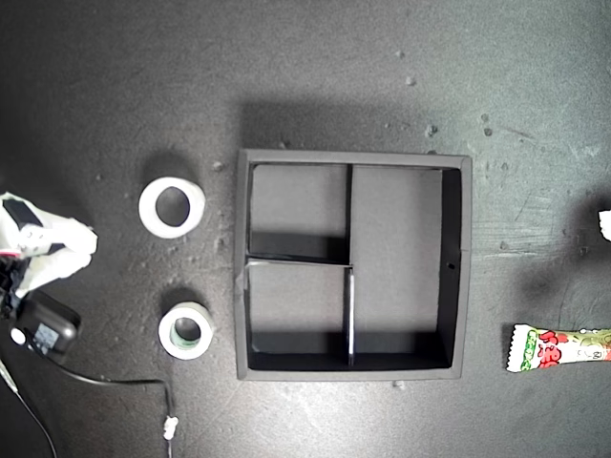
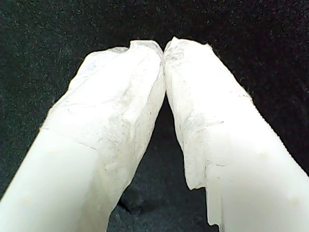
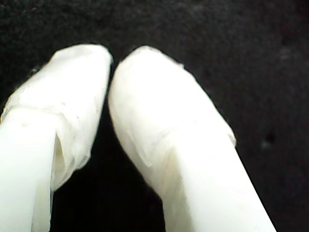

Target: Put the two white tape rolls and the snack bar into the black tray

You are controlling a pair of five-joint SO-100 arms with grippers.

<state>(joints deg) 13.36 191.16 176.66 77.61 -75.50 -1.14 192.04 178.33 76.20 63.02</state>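
The black tray [image 1: 456,272] sits mid-table in the exterior view, with nothing in its compartments. Left of it in that view lie two white tape rolls: the wider one [image 1: 172,207] farther up and the one with a greenish core [image 1: 186,330] below it. The snack bar [image 1: 561,349] lies at the exterior view's right edge, partly cut off. My first gripper [image 2: 164,48] is shut, its taped tips touching over bare black table. My second gripper [image 3: 112,60] is also shut and holds nothing. The wrist views do not show which arm is which.
A white taped arm tip [image 1: 55,250] is at the exterior view's left edge, near the wider roll. A sliver of another arm [image 1: 604,223] shows at the right edge. A black box [image 1: 43,332] with a cable [image 1: 124,384] lies at the lower left.
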